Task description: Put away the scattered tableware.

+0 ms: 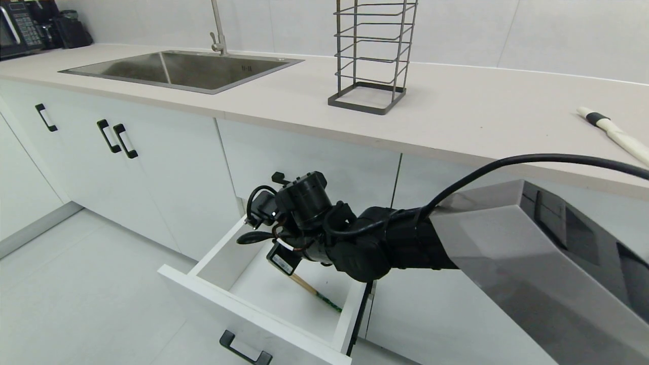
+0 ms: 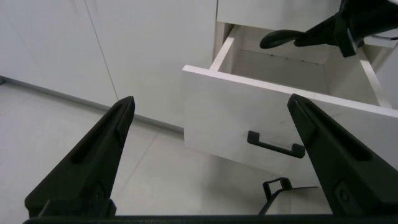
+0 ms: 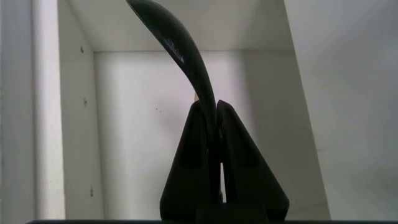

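Right gripper (image 3: 216, 113) clamped tight on the black spoon (image 3: 177, 43), which is held just above the open drawer (image 1: 253, 314) — a wooden stick (image 1: 314, 293) lies inside. Left gripper (image 2: 211, 102) spread wide, facing the drawer front.

Right gripper (image 3: 214, 121) tight on a black spoon (image 3: 174, 37) (arm outstretched); left gripper (image 2: 210, 102) spread wide.

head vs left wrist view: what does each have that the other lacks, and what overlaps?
Head view adds: the counter with sink, wire rack and a cream-handled utensil, plus a wooden stick lying in the drawer. Left wrist view adds: the left gripper, open, facing the drawer front. Shared: the open drawer, its black handle, and the black spoon clamped in the right gripper above it.
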Available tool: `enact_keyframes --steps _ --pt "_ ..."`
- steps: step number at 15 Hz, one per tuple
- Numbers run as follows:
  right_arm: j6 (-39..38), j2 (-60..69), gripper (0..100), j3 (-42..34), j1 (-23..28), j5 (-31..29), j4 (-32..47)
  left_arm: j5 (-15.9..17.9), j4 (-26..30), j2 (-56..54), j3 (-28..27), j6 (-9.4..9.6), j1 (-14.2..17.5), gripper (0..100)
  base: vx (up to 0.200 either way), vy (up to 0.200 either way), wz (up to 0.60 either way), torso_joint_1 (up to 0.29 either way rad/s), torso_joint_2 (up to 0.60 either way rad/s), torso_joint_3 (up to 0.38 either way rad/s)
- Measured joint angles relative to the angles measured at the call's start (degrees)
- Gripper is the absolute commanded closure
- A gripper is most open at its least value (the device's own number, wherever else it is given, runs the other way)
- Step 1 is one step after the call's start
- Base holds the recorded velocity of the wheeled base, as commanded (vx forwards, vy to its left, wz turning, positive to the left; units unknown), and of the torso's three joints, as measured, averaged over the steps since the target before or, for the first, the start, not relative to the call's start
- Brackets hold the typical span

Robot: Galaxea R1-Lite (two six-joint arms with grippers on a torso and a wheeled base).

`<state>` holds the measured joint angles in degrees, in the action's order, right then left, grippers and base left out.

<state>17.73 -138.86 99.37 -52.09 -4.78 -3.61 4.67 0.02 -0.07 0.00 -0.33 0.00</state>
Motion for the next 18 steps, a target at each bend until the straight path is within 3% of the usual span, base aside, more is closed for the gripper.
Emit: enact_keyframes --steps 18 --pt "0.8 -9.5 100 5.8 2.0 0.0 0.4 0.0 0.0 0.0 0.0 0.0 0.0 0 0.0 0.0 0.0 0.0 0.0 0.0"
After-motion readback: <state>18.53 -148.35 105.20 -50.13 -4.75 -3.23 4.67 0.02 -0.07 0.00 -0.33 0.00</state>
